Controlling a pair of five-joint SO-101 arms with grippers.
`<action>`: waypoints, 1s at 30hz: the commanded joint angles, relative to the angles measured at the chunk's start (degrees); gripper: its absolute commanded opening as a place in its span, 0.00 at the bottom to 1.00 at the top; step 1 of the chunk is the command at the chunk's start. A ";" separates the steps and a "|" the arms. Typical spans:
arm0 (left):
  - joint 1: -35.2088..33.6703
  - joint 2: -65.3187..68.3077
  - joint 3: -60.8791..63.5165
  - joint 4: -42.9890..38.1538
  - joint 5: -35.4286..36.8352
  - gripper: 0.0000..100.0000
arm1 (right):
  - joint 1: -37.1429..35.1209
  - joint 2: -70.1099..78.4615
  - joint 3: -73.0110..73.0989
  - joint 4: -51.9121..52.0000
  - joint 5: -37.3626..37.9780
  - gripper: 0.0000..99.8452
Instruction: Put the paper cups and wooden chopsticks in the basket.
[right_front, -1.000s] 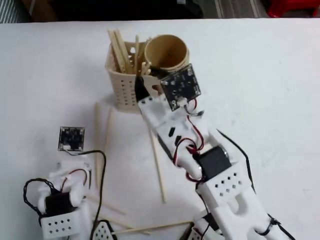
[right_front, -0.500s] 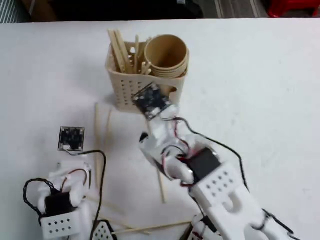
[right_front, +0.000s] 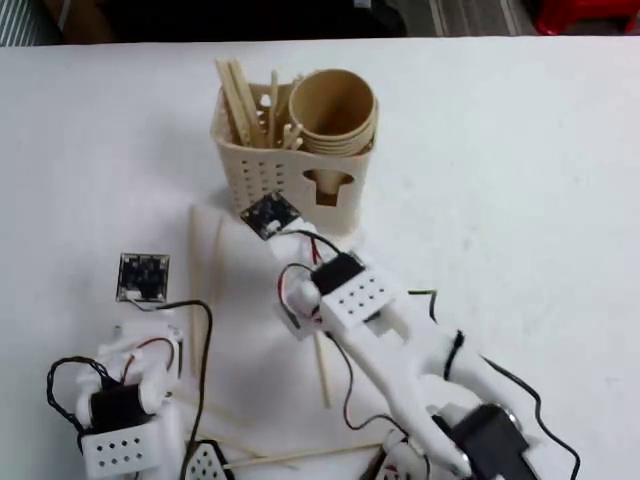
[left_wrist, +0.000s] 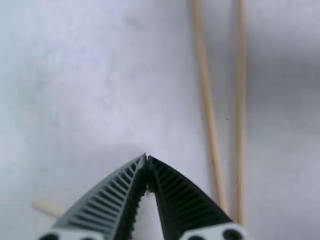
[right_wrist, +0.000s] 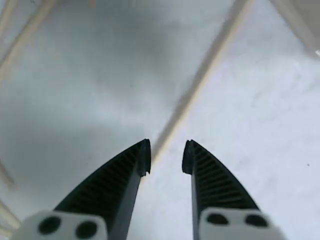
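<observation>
**Slip risk at the pickup**

Desk (right_front: 520, 150) is carrying the basket (right_front: 255, 175), already holding the stacked paper cups (right_front: 333, 105) and several chopsticks (right_front: 240, 95). Right end effector (right_wrist: 166, 157) is hanging part-open and empty over a loose chopstick (right_wrist: 200, 79) — closing off-line, it could be nudging the thin stick aside. Left end effector (left_wrist: 146, 159) is resting closed, gripping nothing, beside two stray sticks (left_wrist: 207, 110).

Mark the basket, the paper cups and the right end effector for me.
basket (right_front: 246, 176): high view, perforated front wall.
paper cups (right_front: 333, 105): high view, inside of the top cup.
right end effector (right_wrist: 166, 156): right wrist view, midway between its fingertips.
</observation>
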 joint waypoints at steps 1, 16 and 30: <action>0.84 -0.66 -0.26 0.35 -0.18 0.03 | 0.92 2.77 -2.20 -3.21 -0.62 0.12; 0.84 -0.66 -0.26 0.35 -0.18 0.03 | 0.92 15.69 -3.43 -10.24 -0.18 0.03; 0.84 -0.66 -0.26 0.35 -0.18 0.03 | 0.57 14.29 -3.52 -1.89 -0.09 0.02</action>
